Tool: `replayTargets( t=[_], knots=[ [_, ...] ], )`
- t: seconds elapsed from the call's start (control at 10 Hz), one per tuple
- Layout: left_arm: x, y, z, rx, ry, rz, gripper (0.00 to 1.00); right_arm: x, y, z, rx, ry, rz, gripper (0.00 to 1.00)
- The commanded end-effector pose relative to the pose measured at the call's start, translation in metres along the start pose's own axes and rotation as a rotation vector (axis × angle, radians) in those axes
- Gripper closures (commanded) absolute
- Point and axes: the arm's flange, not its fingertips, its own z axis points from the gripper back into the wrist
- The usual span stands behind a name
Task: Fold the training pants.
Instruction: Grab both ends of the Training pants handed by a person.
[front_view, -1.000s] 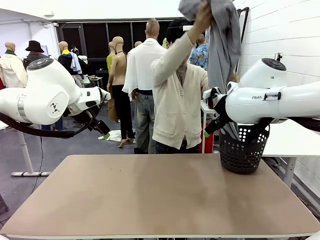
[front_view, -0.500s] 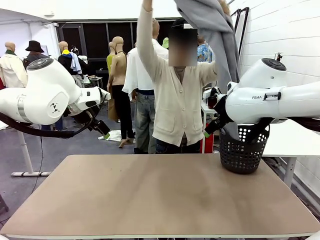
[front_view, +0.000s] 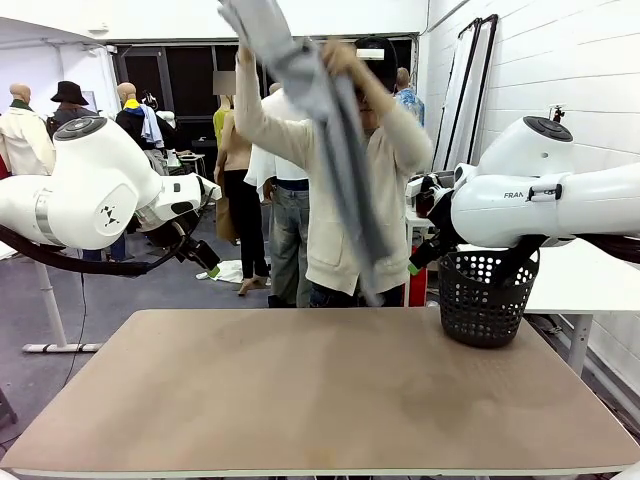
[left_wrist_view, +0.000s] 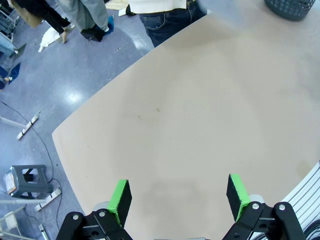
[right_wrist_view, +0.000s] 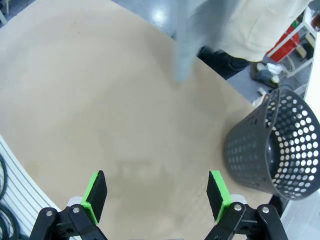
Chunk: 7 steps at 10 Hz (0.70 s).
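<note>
A person in a cream cardigan stands at the far side of the table and holds the light grey training pants (front_view: 330, 130) up in both hands, the legs hanging down to just above the far table edge. In the right wrist view a blurred leg of the training pants (right_wrist_view: 187, 47) dangles over the tabletop. My left gripper (left_wrist_view: 179, 194) is open, high above the bare table with nothing between its green pads. My right gripper (right_wrist_view: 157, 189) is open too, above the table next to the basket. In the front view both arms are raised at the sides, the left gripper (front_view: 205, 262) and the right gripper (front_view: 418, 258) well clear of the pants.
A dark grey perforated basket (front_view: 486, 300) stands at the table's far right corner, seen also as the basket (right_wrist_view: 272, 147) close to my right gripper. The tan tabletop (front_view: 310, 390) is bare. Mannequins stand behind the person.
The person has swung the pants from high on the right, over the basket, across to the middle in front of the body, legs now hanging toward the table. Both arms have stayed still.
</note>
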Motion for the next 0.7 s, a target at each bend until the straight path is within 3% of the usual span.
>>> replayTargets(
  t=[0.0,0.6],
  knots=[
    [-0.0009,0.0009,-0.0003,-0.007,0.003,-0.004,0.0,-0.0002,-0.0001,-0.0002,0.0,0.0,-0.001,0.0],
    [-0.0009,0.0009,-0.0003,-0.007,0.003,-0.004,0.0,-0.0002,-0.0001,-0.0002,0.0,0.0,-0.001,0.0]
  ],
)
